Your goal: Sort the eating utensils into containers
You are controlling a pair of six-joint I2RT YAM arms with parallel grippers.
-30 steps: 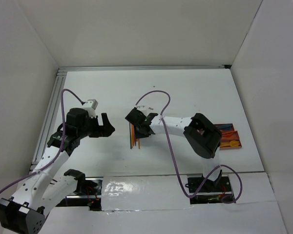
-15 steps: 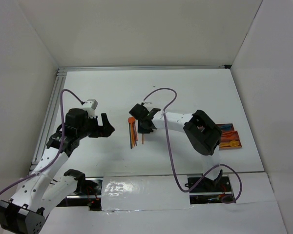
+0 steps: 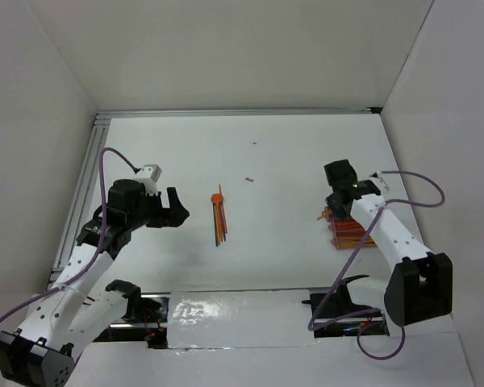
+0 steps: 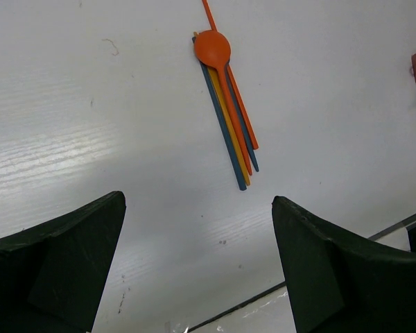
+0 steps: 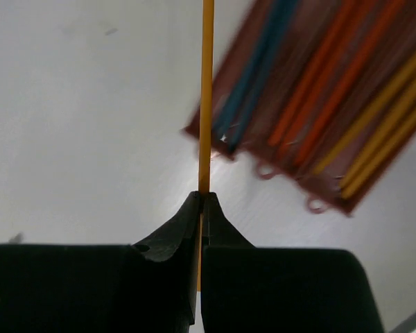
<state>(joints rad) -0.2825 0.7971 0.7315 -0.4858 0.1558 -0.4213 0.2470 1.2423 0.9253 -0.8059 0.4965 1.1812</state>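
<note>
Left gripper (image 3: 180, 205): jaws spread wide with nothing between them. We place it left of centre in the top view, near the pile but not touching it.
Loose pile (image 3: 219, 218): a tight bundle of thin utensils lies on the white table (image 3: 290, 153) at centre frame, well apart from the tray.
Right gripper (image 3: 334, 201): pinched shut on one thin yellow-orange stick (image 5: 207, 83). It sits right of centre in the top view, at the upper-left end of the tray.
Tray (image 3: 347, 239): reddish-brown, right of centre, partly under the right arm. We cannot tell whether a second tray lies beneath that arm.
Done so far: we judge the task well underway, since several troughs already hold sticks, and one more piece is in hand at the tray's edge.
Left to do: seat the held stick, then clear the bundle at centre frame, which is a handful of pieces.
Left wrist view adds: the bundle's make-up, which the top view blurs. An orange spoon (image 4: 213, 48) lies across blue, yellow and orange sticks, and another orange stick runs off the top edge.
Right wrist view adds: the grip itself, with the stick running straight up the frame from the closed tips. It also shows the tray's contents in the upper right (blue, orange and yellow sticks, each colour side by side) and that the stick crosses over the tray's left corner, not yet over a trough.
Top view adds: the whole layout, with both arms, the bundle and the tray together.
</note>
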